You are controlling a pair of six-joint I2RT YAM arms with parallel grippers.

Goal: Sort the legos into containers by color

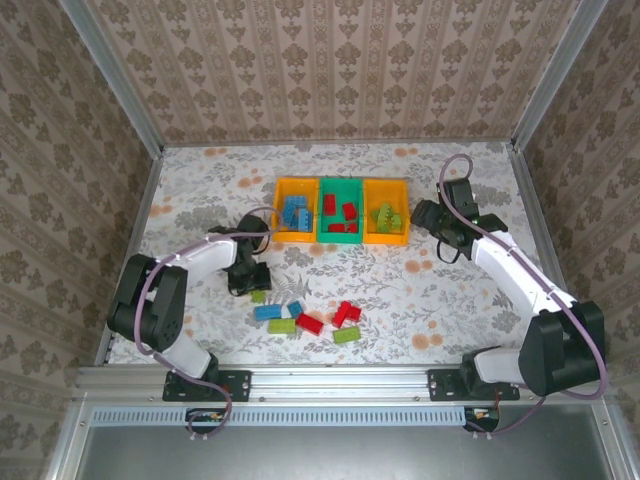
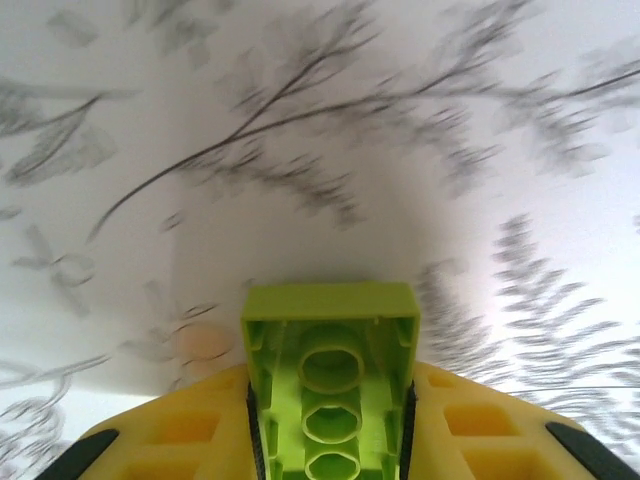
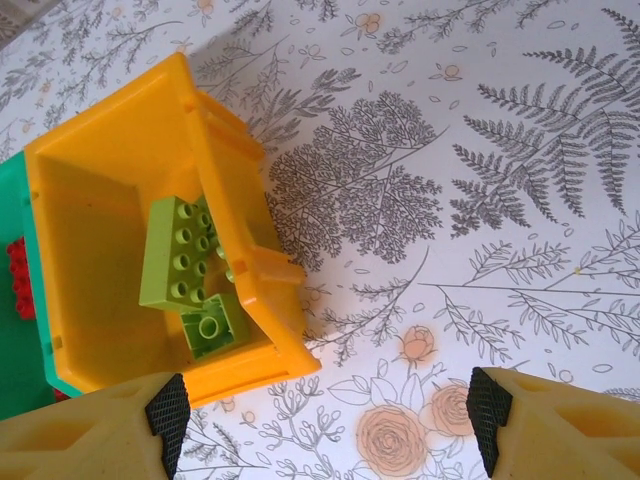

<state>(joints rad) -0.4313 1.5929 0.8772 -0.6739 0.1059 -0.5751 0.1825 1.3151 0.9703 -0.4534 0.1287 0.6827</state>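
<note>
Inspection of the left arm: I find the left end effector [image 2: 332,425] clamped on a light green lego [image 2: 330,340]. Both yellow fingers [image 2: 180,430] press against its flanks, its hollow underside faces the wrist camera, and it sits low over the floral tabletop [image 2: 300,120].

The right end effector [image 3: 328,420] has its jaws apart with nothing between them. It hangs over the tabletop just beside the right orange container [image 3: 240,270], which holds a few light green bricks [image 3: 180,250].

From above, I note the three containers [image 1: 340,238] joined in a row at mid-table. Blue pieces [image 1: 295,212] lie in the left orange one, red pieces [image 1: 340,212] in the green middle one.

The loose legos [image 1: 309,323], red, blue and light green, lie scattered on the tabletop nearer the arm bases, just right of the left arm's wrist.
</note>
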